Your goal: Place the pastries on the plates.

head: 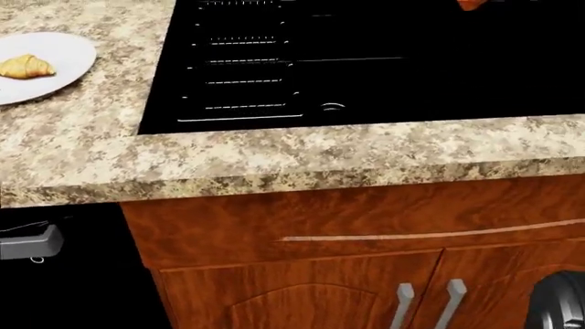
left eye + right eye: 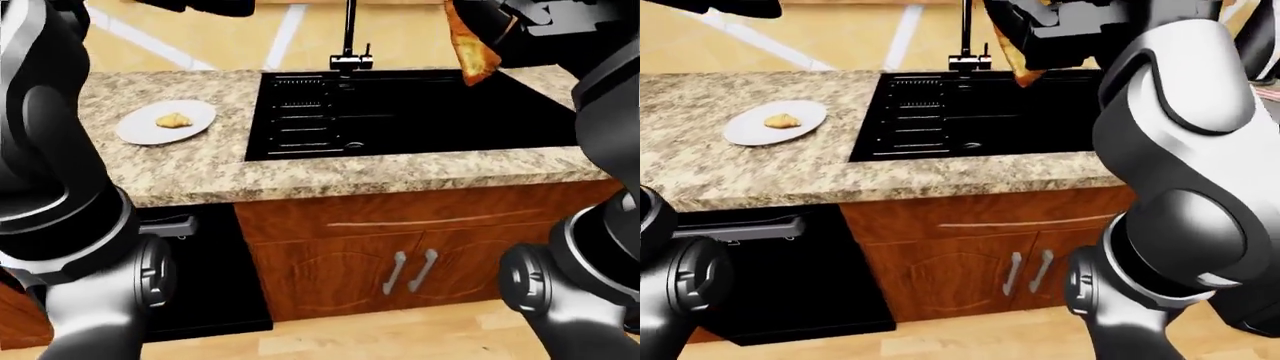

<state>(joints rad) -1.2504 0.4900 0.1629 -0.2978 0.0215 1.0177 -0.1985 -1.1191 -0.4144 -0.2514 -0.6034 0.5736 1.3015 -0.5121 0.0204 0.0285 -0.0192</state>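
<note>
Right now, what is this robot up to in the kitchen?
It is putting pastries on plates. One croissant already lies on a white plate on the counter, left of the black sink. The right hand holds a second pastry up above the sink. The left hand is only partly in view.
</note>
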